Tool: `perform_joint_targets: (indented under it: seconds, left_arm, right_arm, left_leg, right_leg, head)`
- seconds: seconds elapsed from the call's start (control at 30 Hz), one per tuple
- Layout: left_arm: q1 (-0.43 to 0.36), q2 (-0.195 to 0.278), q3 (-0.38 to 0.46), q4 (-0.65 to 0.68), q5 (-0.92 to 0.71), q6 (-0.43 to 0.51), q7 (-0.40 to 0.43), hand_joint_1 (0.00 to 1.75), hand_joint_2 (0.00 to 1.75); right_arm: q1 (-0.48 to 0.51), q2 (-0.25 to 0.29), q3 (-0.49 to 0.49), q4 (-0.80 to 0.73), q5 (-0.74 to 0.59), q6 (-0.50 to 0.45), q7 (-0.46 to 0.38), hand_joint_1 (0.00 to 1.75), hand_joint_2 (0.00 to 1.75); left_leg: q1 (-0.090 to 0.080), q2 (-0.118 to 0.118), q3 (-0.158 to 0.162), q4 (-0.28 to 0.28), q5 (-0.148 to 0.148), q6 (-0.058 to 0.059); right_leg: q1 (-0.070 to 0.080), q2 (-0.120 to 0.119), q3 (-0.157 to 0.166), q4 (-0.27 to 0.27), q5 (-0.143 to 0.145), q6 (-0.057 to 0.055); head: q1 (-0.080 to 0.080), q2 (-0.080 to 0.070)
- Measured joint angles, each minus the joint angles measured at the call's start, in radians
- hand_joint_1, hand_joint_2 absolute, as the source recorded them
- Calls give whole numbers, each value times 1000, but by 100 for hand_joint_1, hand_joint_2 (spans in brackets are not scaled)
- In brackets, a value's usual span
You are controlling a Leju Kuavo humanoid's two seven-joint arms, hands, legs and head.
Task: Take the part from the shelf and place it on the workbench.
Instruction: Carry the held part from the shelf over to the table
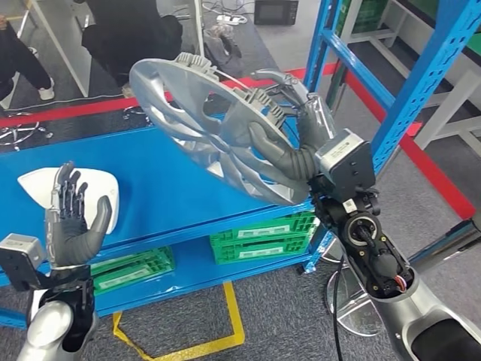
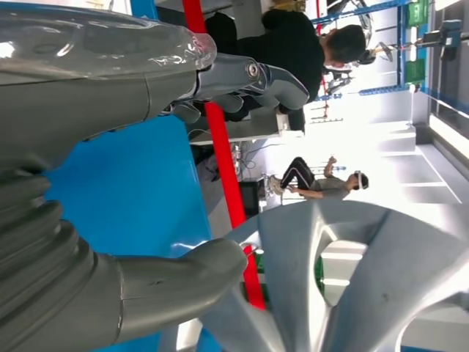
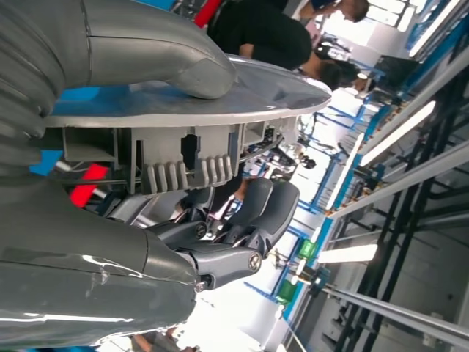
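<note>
A silver wheel cover (image 1: pixel 204 120) with open spokes hangs tilted above the blue shelf (image 1: pixel 158 195). My right hand (image 1: pixel 289 143) grips its near rim, thumb on one face and fingers on the ribbed back; the right wrist view has the cover's edge (image 3: pixel 182 99) clamped between thumb and fingers (image 3: pixel 243 213). My left hand (image 1: pixel 72 218) is raised at the left, fingers spread, holding nothing. Its wrist view looks past the thumb (image 2: pixel 182 282) to the cover's spokes (image 2: pixel 354 286).
A white panel (image 1: pixel 102 184) lies on the shelf behind my left hand. Green crates (image 1: pixel 261 235) sit on the lower level. Blue shelf uprights (image 1: pixel 397 113) stand at right. A person in black (image 1: pixel 136 34) sits beyond the shelf. Yellow tape (image 1: pixel 227 335) marks the floor.
</note>
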Motion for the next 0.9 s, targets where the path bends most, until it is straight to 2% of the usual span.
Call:
perform_joint_targets:
  seconds: [0.03,0.07,0.1,0.13,0.17,0.2,0.23,0.27,0.3,0.37,0.4,0.43,0.47,0.5,0.53,0.57,0.6,0.63,0.67,0.7,0.77,0.8,0.83,0.87,0.9]
  left_arm:
    - [1,0,0,0,0,0,0,0,175]
    - [4,0,0,0,0,0,0,0,175]
    - [5,0,0,0,0,0,0,0,175]
    - [6,-1,0,0,0,-1,0,0,175]
    - [6,-1,0,0,0,-1,0,0,175]
    - [6,-1,0,0,0,-1,0,0,175]
    - [5,-1,0,0,0,-1,0,0,175]
    - [5,-1,0,0,0,-1,0,0,175]
    - [5,-1,0,0,0,-1,0,0,175]
    - [7,-1,1,-1,0,-1,0,0,175]
    - [9,-1,2,-1,0,-1,1,0,175]
    - [8,-1,4,-1,0,-2,1,0,175]
    - [7,0,5,-1,0,-2,0,0,175]
    - [5,0,7,-1,0,-2,0,0,175]
    - [4,-1,7,-1,0,-2,0,0,175]
    - [5,-1,7,-1,1,-3,0,0,175]
    - [6,-1,8,0,1,-3,0,0,175]
    - [7,-1,8,0,1,-3,0,0,175]
    - [7,-1,8,0,1,-3,0,0,175]
    - [6,-1,8,0,1,-3,0,0,175]
    - [3,-1,9,-1,1,-3,0,0,175]
    - [1,-1,9,-1,1,-3,0,0,175]
    - [0,-1,10,-2,1,-3,0,0,175]
    - [0,0,10,-2,1,-3,0,0,175]
    - [0,-1,11,-3,1,-3,0,0,175]
  right_arm:
    - [2,0,0,0,0,0,0,175,175]
    - [5,0,0,0,0,0,-1,175,175]
    - [8,0,0,0,0,1,-1,175,175]
    - [10,0,0,0,0,1,-1,175,175]
    - [12,0,0,0,0,1,-1,175,175]
    - [12,0,0,0,0,2,-1,175,175]
    - [13,0,0,1,0,2,-1,175,175]
    - [13,0,0,1,0,2,-1,175,175]
    - [14,0,0,2,0,2,-2,175,175]
    - [16,0,0,2,0,3,-2,175,175]
    - [16,0,0,2,0,3,-2,175,175]
    - [15,1,0,2,0,4,-2,175,175]
    - [14,2,0,2,0,4,-2,175,175]
    - [14,2,-1,2,0,4,-3,175,175]
    - [14,3,-1,2,0,4,-3,175,175]
    - [14,3,-1,2,0,4,-3,175,175]
    - [15,3,-1,2,0,5,-3,175,175]
    - [16,3,-1,2,0,5,-3,175,175]
    - [16,3,-1,2,-1,5,-3,175,175]
    - [15,3,-1,2,-1,6,-3,175,175]
    - [13,3,-1,2,-1,6,-3,175,175]
    - [13,3,-2,2,-1,6,-3,175,175]
    - [13,3,-2,2,-1,6,-3,175,175]
    - [12,3,-2,2,-1,6,-3,175,175]
    - [12,3,-2,2,-1,6,-3,175,175]
  left_leg:
    - [0,-4,1,0,-1,1]
    - [1,-9,2,1,-2,0]
    - [3,-17,3,2,-4,-2]
    - [5,-26,4,5,-7,-6]
    - [9,-36,6,9,-11,-12]
    - [12,-46,7,15,-16,-19]
    - [14,-56,4,23,-20,-27]
    - [15,-66,-3,30,-21,-35]
    - [16,-74,-11,35,-20,-43]
    - [19,-92,-22,35,-14,-58]
    - [21,-88,-26,39,-15,-62]
    - [20,-72,-35,57,-25,-66]
    - [18,-48,-55,98,-44,-68]
    - [16,-20,-88,163,-72,-68]
    - [14,-1,-128,240,-101,-67]
    - [13,7,-166,307,-122,-65]
    - [11,10,-189,345,-127,-61]
    - [8,11,-191,341,-113,-55]
    - [3,14,-171,295,-84,-46]
    - [-6,27,-133,218,-48,-35]
    - [-27,66,-66,86,-5,-16]
    - [-34,78,-50,54,1,-10]
    - [-39,76,-48,47,-2,-9]
    - [-38,63,-48,43,0,-8]
    - [-35,53,-45,39,2,-7]
  right_leg:
    - [-2,0,-41,79,-29,4]
    - [-5,0,-77,141,-45,8]
    - [-9,0,-97,167,-40,11]
    - [-13,0,-95,148,-13,15]
    - [-19,3,-74,89,30,19]
    - [-26,15,-44,18,69,24]
    - [-30,32,-16,-46,94,28]
    - [-32,46,2,-85,104,28]
    - [-31,56,9,-99,100,25]
    - [-26,45,9,-97,96,10]
    - [-25,35,9,-98,97,3]
    - [-25,25,11,-99,98,-4]
    - [-24,15,13,-100,98,-11]
    - [-20,4,13,-100,98,-16]
    - [-16,-7,14,-100,97,-21]
    - [-11,-18,14,-100,95,-24]
    - [-6,-30,15,-100,94,-27]
    - [-1,-40,16,-100,92,-30]
    - [3,-51,18,-100,91,-32]
    - [5,-61,21,-101,88,-34]
    - [11,-78,26,-101,83,-33]
    - [13,-87,28,-102,81,-30]
    - [14,-95,29,-104,79,-28]
    - [15,-104,33,-106,76,-24]
    - [14,-104,33,-104,71,-20]
  head:
    - [4,0]
    - [7,0]
    - [8,0]
    - [9,0]
    - [11,0]
    - [14,0]
    - [18,0]
    - [19,0]
    - [19,0]
    - [15,0]
    - [12,0]
    - [6,0]
    - [-2,0]
    - [-9,0]
    - [-16,0]
    - [-19,0]
    - [-20,0]
    - [-21,0]
    - [-22,0]
    - [-22,0]
    - [-22,0]
    - [-22,0]
    - [-21,0]
    - [-21,0]
    - [-21,0]
